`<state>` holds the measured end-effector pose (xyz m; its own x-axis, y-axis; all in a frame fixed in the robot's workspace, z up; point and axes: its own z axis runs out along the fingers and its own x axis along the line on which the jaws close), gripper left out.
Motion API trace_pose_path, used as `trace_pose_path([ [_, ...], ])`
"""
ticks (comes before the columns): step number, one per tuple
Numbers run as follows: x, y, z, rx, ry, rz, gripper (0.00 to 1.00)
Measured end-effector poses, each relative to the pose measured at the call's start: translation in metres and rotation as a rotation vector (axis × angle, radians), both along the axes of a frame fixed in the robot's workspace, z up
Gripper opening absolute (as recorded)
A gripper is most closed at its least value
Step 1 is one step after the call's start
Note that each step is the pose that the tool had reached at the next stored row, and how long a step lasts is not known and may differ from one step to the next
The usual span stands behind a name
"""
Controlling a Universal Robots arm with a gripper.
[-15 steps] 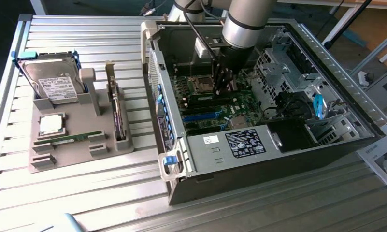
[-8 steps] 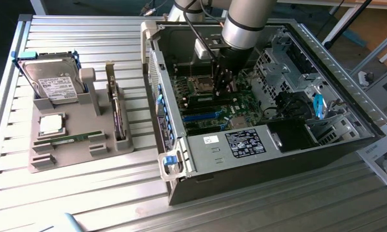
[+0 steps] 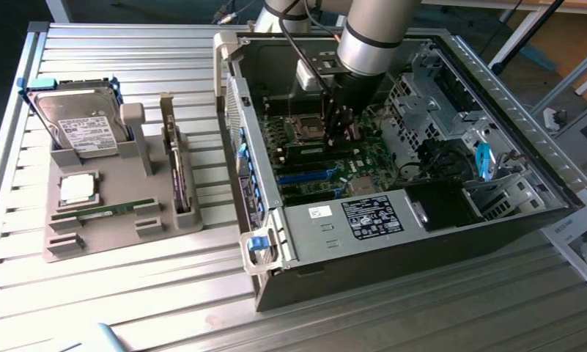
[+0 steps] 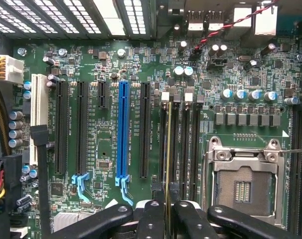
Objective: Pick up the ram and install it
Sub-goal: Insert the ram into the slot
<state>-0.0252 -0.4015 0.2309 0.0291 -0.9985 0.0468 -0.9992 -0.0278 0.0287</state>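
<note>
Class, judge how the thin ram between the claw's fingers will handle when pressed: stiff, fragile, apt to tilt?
The ram looks a thin flat board: probably stiff and light, yet fragile if bent. Standing on edge in the claw, it may tip sideways if pushed off-line.

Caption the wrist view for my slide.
Pincer holds thin green ram stick edge-on at black memory slots.

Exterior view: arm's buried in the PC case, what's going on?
The robot arm is reaching into the open PC case. Its gripper is closed on a RAM stick, seen edge-on and lined up along a memory slot beside the empty processor socket. I can't tell if it's seated. Another green stick lies on the grey tray outside the case.
</note>
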Motion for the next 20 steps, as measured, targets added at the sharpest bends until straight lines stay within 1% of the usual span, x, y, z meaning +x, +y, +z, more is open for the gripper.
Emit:
trace_pose_path([
  [4,0.0001,0.0,-0.0005,-0.0002,0.0,0.0,0.14],
  [8,0.0001,0.0,-0.0008,-0.0033,0.0,0.0,0.14],
  [14,0.0001,0.0,-0.0014,-0.0038,0.0,0.0,0.14],
  [16,0.0001,0.0,-0.0017,-0.0055,0.0,0.0,0.14],
  [17,0.0,0.0,-0.0018,-0.0085,-0.0001,0.0,0.14],
  [18,0.0,0.0,-0.0018,-0.01,0.0,0.0,0.14],
  [20,0.0,0.0,-0.0018,-0.0101,0.0,0.0,0.14],
])
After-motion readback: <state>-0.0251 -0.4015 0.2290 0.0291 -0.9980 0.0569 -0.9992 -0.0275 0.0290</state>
